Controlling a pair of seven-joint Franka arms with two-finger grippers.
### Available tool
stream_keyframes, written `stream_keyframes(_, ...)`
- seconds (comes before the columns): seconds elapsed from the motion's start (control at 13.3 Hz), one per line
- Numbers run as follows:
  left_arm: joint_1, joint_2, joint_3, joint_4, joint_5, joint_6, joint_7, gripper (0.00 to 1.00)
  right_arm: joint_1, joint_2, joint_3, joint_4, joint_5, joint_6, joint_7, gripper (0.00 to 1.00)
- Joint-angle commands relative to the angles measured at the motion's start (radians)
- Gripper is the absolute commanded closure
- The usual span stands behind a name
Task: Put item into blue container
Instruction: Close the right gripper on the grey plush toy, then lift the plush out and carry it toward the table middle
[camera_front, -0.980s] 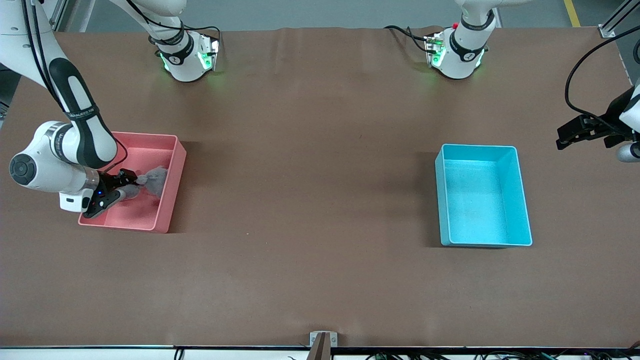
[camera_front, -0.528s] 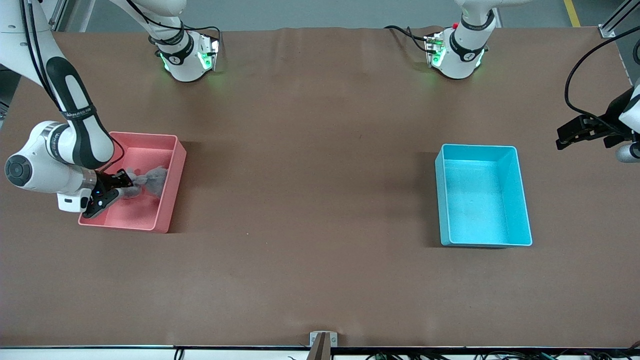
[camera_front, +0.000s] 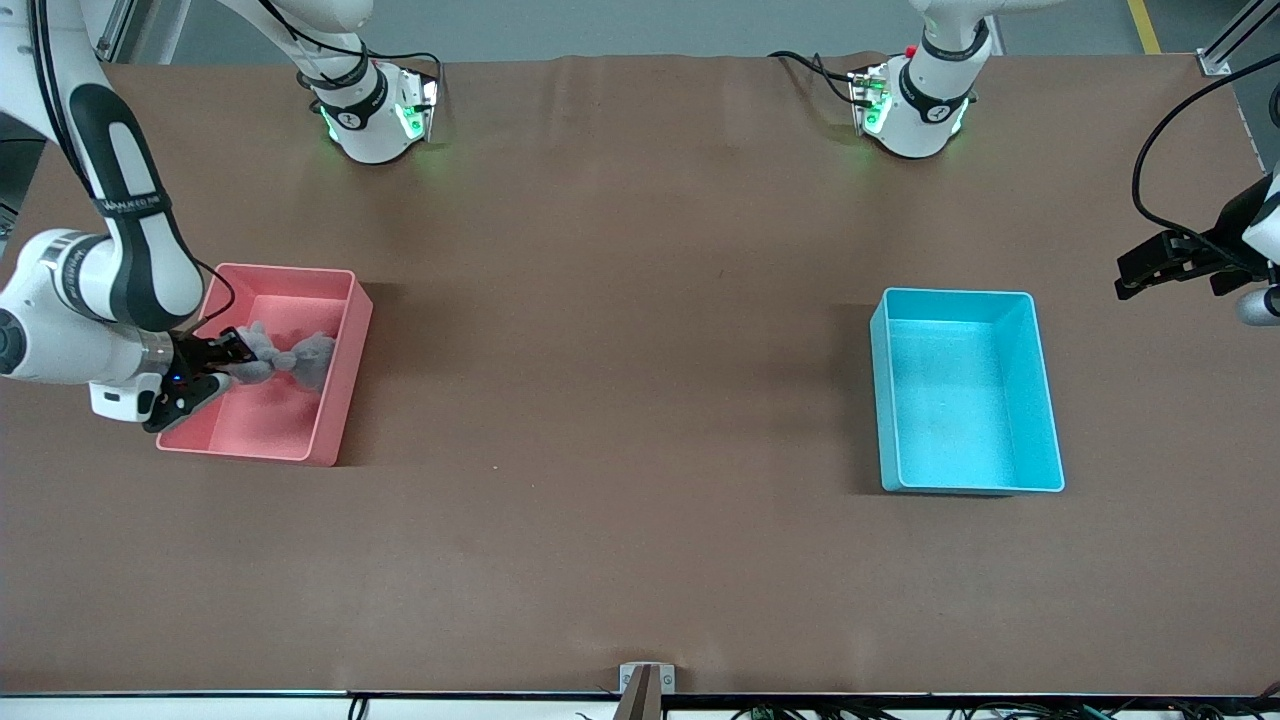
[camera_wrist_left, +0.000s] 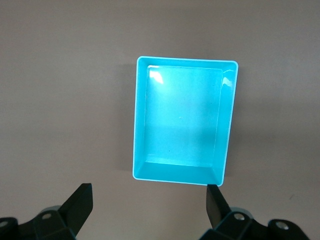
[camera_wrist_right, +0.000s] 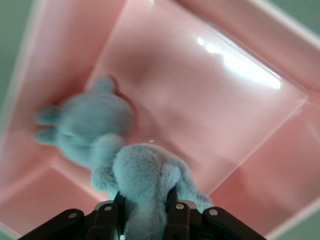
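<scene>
A pink bin (camera_front: 340, 352) sits at the left of the front view on the brown table (camera_front: 620, 400). At the bottom edge, near the middle, a small metal bracket (camera_front: 646, 678) is fixed to the table's rim.

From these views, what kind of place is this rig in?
Probably a robotics lab or test cell, not a home. Two arms are bolted to a bare brown table, aluminium framing stands at one corner, and the only props are a pink bin, a blue container and a grey plush toy.

no legible text, labels or signs
</scene>
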Motion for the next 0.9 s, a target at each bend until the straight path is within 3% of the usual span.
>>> stream_keyframes(0.0, 0.012, -0.008, -0.004, -0.013, -0.009, 0.015, 0.018, 0.00, 0.047, -0.087, 0.004, 0.006, 0.011, -0.070, 0.114, 1.00)
stream_keyframes(0.23, 0.010, -0.001, -0.002, -0.013, -0.009, 0.022, 0.018, 0.00, 0.158, -0.172, 0.004, 0.008, 0.025, -0.131, 0.307, 1.00)
stream_keyframes(0.45, 0.008, 0.016, -0.002, -0.046, -0.008, 0.076, 0.018, 0.00, 0.377, -0.224, 0.004, 0.046, 0.035, -0.217, 0.637, 1.00)
stream_keyframes(0.68, 0.007, 0.085, -0.004, -0.052, -0.006, 0.105, 0.014, 0.00, 0.634, -0.195, 0.001, 0.106, 0.119, -0.178, 1.048, 1.00)
stream_keyframes(0.83, 0.016, 0.139, -0.002, -0.052, 0.001, 0.144, 0.015, 0.00, 0.769, -0.111, 0.001, 0.152, 0.149, -0.072, 1.256, 1.00)
